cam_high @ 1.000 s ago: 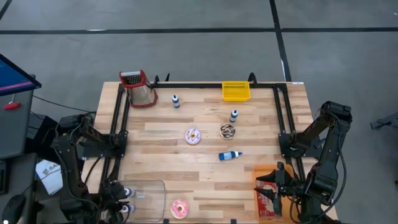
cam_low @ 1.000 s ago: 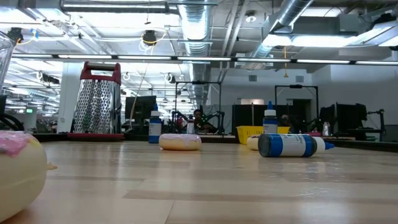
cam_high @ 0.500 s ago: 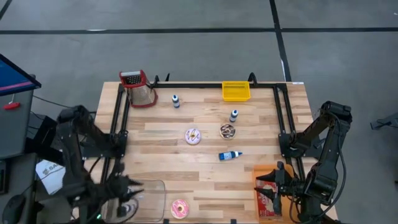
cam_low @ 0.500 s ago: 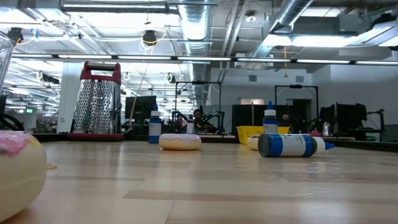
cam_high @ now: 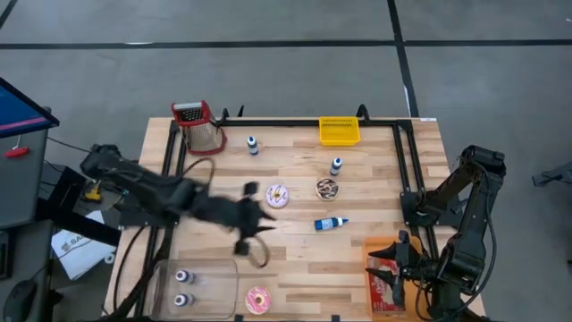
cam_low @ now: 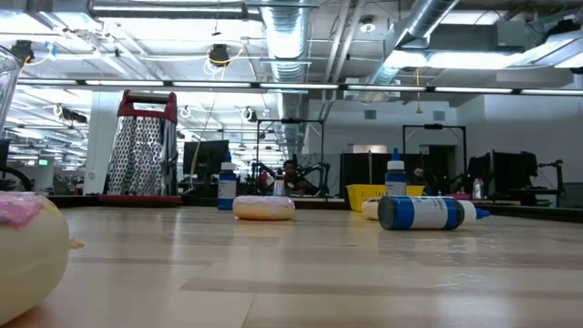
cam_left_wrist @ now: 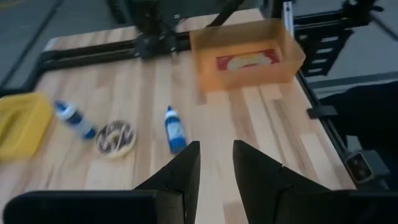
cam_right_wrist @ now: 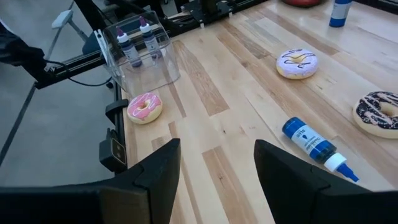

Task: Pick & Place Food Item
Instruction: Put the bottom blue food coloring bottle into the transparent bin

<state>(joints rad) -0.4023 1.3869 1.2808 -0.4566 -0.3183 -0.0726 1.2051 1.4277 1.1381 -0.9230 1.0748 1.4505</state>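
The left gripper [cam_high: 255,225], fingers narrowly parted and empty, is extended over the table [cam_high: 295,268] beside the white-iced donut [cam_high: 278,196]; the right gripper [cam_high: 386,268], half open, is parked over the orange bin [cam_high: 375,246].

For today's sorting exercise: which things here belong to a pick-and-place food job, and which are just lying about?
Job: white-iced doughnut, chocolate doughnut, pink doughnut, toppled bottle, left gripper near the white-iced one.
Lying about: grater.
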